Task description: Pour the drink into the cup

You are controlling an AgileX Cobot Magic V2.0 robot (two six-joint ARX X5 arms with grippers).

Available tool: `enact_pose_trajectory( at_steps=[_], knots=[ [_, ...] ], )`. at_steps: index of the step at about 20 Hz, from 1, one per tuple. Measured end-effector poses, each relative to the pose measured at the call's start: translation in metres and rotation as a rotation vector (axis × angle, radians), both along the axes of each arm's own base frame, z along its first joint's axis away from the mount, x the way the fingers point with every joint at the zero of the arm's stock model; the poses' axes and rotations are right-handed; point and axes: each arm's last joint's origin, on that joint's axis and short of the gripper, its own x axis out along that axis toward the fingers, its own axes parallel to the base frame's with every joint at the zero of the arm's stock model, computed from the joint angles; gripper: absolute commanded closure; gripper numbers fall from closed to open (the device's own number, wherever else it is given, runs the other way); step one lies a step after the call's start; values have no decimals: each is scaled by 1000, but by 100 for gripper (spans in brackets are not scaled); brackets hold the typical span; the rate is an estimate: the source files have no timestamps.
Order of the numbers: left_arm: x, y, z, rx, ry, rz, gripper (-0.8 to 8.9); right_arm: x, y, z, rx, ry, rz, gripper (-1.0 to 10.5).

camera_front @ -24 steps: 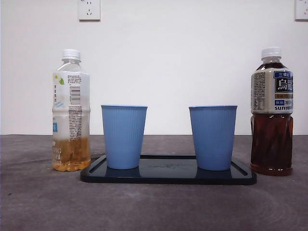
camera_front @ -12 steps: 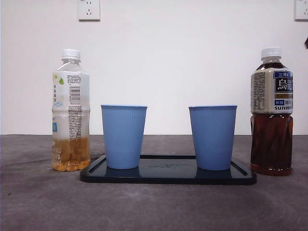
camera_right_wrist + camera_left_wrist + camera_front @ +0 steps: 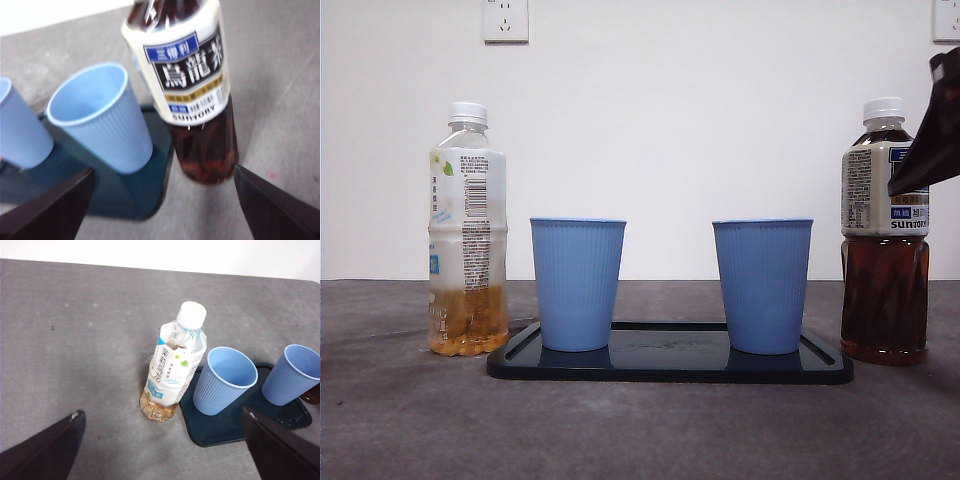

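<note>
A dark oolong tea bottle (image 3: pixel 884 240) (image 3: pixel 192 95) with a white cap stands right of the tray. My right gripper (image 3: pixel 932 130) (image 3: pixel 162 200) comes in at the right edge, open, its jaws spread to either side of this bottle and close to it. Two empty blue cups (image 3: pixel 577 283) (image 3: pixel 762 285) stand on the dark tray (image 3: pixel 670 368). A pale bottle (image 3: pixel 468 230) (image 3: pixel 175 365) with a little amber drink at the bottom stands left of the tray. My left gripper (image 3: pixel 162 450) hangs open above and short of that bottle.
The grey table (image 3: pixel 640 430) ends at a white wall with two sockets (image 3: pixel 505 20). In the right wrist view the nearer cup (image 3: pixel 100 115) sits just beside the tea bottle on the tray (image 3: pixel 125 200).
A dark arm has come into the front view from the right edge and now overlaps the tea bottle's label. Bottles, cups and tray have not moved.
</note>
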Motion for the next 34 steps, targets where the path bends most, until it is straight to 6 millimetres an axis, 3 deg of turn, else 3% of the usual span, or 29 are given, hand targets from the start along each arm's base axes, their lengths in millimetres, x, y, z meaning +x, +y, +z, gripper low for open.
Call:
enact_pose_trajectory(
  at_steps=[6, 34],
  knots=[
    [0, -1, 0, 0, 0, -6, 314, 9, 4, -21, -24, -45, -27, 500],
    [0, -1, 0, 0, 1, -11, 314, 74, 13, -52, -120, -193, -73, 515]
  ],
)
